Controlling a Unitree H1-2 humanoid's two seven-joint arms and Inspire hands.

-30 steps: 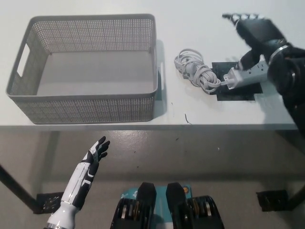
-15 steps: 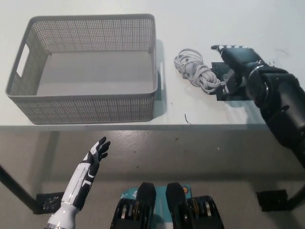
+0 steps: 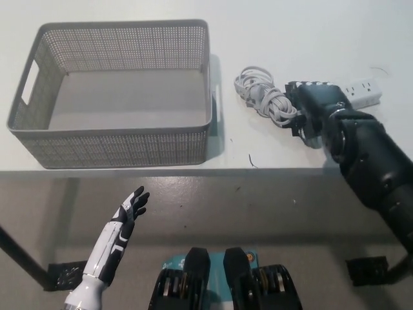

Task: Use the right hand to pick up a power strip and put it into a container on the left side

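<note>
The right hand covers the stiff strip, grip unclear; its floppy cord will trail, so grasp mid-body.

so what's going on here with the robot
The black right hand is down on the white power strip at the table's right side, next to its coiled cord; whether it grips the strip can't be seen. The grey basket on the left holds nothing. The white left hand rests open below the table edge.
</note>
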